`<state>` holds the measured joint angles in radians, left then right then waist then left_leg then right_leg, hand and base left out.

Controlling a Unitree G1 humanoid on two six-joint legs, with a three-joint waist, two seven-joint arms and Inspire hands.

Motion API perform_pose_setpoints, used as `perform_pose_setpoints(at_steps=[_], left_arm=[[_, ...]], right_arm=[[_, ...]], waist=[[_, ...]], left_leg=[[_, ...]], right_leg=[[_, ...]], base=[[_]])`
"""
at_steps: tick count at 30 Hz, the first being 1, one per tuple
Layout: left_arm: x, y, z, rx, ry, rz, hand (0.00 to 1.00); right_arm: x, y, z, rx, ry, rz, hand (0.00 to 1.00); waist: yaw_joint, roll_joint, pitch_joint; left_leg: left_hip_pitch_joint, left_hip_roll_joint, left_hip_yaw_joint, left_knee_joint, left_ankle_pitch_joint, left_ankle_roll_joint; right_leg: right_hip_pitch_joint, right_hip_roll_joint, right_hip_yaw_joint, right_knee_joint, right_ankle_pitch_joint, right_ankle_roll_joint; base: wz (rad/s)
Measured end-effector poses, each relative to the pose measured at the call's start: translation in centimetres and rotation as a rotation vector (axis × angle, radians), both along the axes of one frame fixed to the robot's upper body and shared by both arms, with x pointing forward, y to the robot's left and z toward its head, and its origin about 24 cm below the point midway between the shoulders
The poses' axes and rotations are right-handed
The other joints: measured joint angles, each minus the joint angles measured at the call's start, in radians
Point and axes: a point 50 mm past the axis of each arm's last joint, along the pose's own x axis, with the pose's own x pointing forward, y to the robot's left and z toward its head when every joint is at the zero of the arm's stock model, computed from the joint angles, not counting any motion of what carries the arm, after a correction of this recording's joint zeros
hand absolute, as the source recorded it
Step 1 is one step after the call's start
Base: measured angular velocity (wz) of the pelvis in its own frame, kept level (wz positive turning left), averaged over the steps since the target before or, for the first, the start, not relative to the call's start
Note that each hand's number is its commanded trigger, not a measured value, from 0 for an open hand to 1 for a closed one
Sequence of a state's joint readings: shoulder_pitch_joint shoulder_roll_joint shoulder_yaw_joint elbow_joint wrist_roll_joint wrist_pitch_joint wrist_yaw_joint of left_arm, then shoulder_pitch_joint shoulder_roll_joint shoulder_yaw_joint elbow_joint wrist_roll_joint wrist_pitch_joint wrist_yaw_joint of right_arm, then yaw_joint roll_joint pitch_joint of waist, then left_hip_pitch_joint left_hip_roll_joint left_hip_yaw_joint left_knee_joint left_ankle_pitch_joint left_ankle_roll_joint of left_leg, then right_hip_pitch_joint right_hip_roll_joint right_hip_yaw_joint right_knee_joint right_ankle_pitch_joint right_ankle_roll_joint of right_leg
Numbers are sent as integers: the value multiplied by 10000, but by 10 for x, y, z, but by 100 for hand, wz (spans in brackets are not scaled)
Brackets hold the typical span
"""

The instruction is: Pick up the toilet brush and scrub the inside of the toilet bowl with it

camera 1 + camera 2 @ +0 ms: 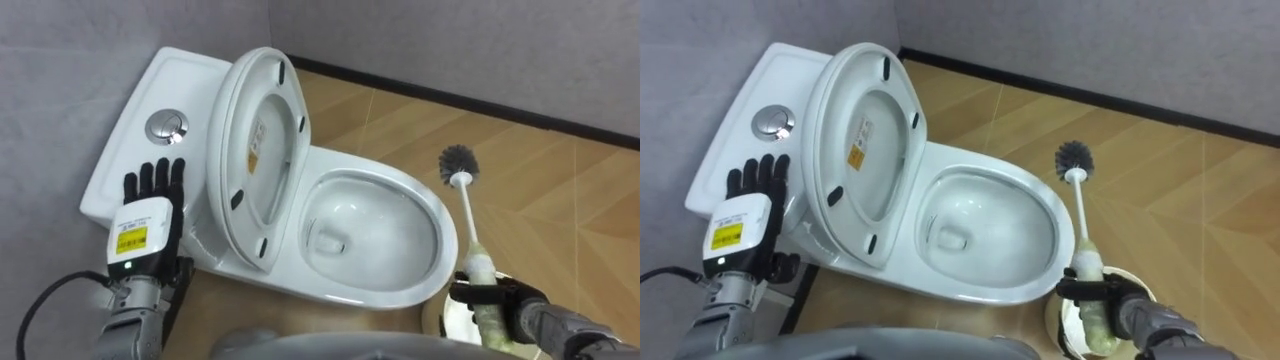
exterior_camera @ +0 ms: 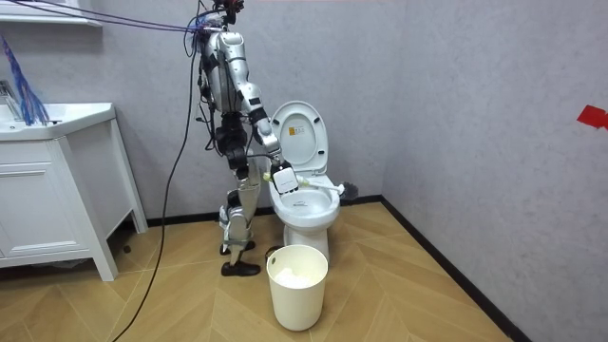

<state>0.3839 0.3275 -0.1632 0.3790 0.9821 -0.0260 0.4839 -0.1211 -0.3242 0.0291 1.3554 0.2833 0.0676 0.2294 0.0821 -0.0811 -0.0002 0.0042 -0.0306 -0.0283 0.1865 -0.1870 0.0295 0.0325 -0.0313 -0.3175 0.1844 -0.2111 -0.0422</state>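
Observation:
The white toilet [image 1: 400, 185] stands with its seat and lid [image 1: 255, 150] raised against the tank [image 1: 140, 110], so the bowl lies uncovered. My right hand [image 1: 495, 298] at the lower right is shut on the pale handle of the toilet brush [image 1: 466, 210]. The brush points up and away, and its dark bristle head [image 1: 457, 160] hangs over the wooden floor just beyond the bowl's right rim, outside the bowl. My left hand [image 1: 150, 215] is open at the lower left, fingers straight, in front of the tank and beside the raised seat, holding nothing.
A round flush button [image 1: 166, 127] sits on the tank top. A white bin [image 1: 452, 322] stands on the floor under my right hand. The white bin [image 2: 297, 285] stands before the toilet, and a white sink cabinet [image 2: 57, 190] at the room view's left. Grey walls close the corner.

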Motion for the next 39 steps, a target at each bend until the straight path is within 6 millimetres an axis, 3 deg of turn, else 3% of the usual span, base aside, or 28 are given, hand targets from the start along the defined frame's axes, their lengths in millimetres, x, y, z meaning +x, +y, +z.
perform_pose_setpoints(at_steps=[4,13,17,21,28,31,39], left_arm=[[-1,3,0,268,88,-130,0],[-1,5,-2,722,259,-197,0],[3,4,-1,749,143,-281,0],[18,-1,1,717,-196,-550,0],[34,-4,7,659,-634,-839,0],[41,-5,11,600,-884,-1077,0],[55,-3,20,727,-1408,-1408,0]], right_arm=[[6,-9,5,-364,115,319,100],[23,-8,11,-789,-316,875,100],[26,-8,12,-1196,-106,1588,100],[39,-6,15,-2019,208,3334,100],[66,-1,26,-3541,-301,5565,100],[62,2,25,-4088,-208,6706,100],[53,15,19,-5414,527,10415,100]], waist=[[14,-23,-4],[66,62,-92],[190,37,-94],[592,-63,-79],[765,-243,-10],[797,-318,11],[1018,-600,45]], left_leg=[[3,-2,48,8,1,0],[-66,6,130,17,16,-23],[-188,12,108,42,21,-29],[-540,39,86,114,82,-67],[-1046,26,-102,306,155,-95],[-1340,14,-246,424,164,-111],[-1935,42,-277,823,181,-139]], right_leg=[[-14,9,54,-10,9,-15],[-134,36,36,26,36,-58],[-200,37,-18,35,42,-69],[-579,28,-52,202,74,-126],[-871,36,-196,157,101,-193],[-1057,25,-442,198,120,-220],[-1453,40,-446,310,150,-296]], base=[[-4],[-2],[1],[2],[9],[16],[1]])
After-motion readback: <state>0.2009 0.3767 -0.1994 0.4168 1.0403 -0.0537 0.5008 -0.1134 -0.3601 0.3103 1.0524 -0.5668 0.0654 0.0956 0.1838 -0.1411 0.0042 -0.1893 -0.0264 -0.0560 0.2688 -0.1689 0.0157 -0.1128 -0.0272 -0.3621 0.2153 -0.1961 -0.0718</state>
